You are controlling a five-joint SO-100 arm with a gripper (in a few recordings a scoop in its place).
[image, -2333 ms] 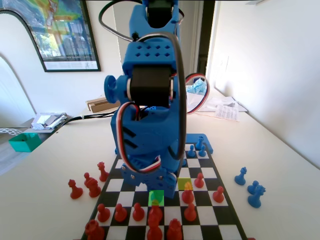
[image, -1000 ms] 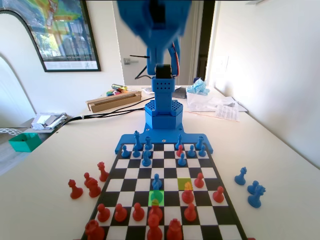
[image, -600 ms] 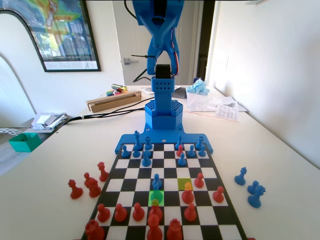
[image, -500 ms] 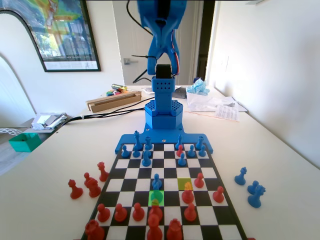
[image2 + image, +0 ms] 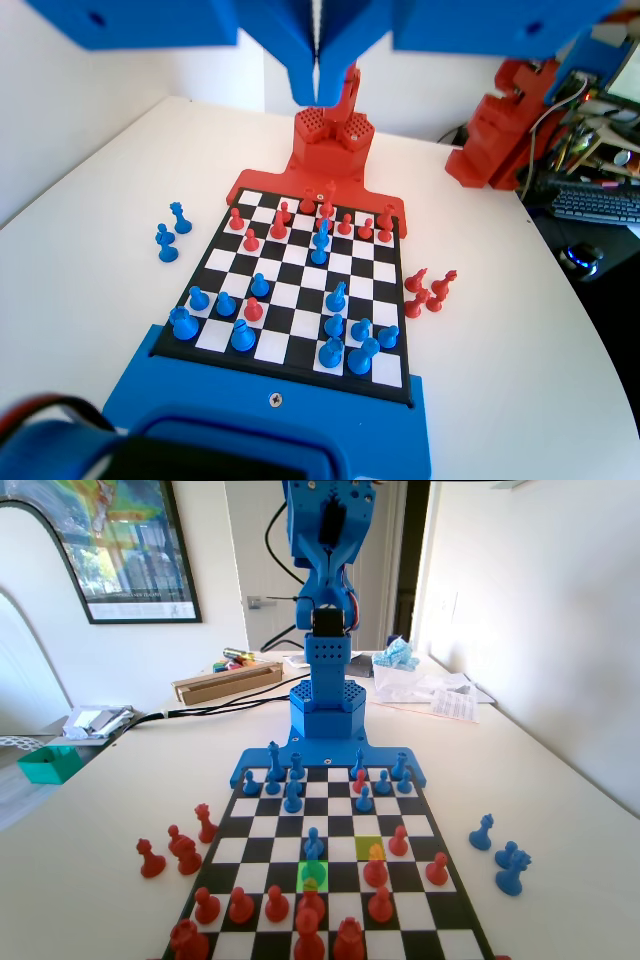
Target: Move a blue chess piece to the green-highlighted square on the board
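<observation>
Gripper [image 5: 318, 85] has risen high above the board [image 5: 420, 825], jaws pressed together and empty, leaving the pawn [image 5: 314, 845] on the green square [image 5: 313, 875]: placement looks complete.

Matt blue plastic pawn [image 5: 314, 842] on a smooth, slightly glossy chequered board [image 5: 420, 825]; smooth matt cream counter [image 5: 90, 880]; matt blue plastic jaws
</observation>
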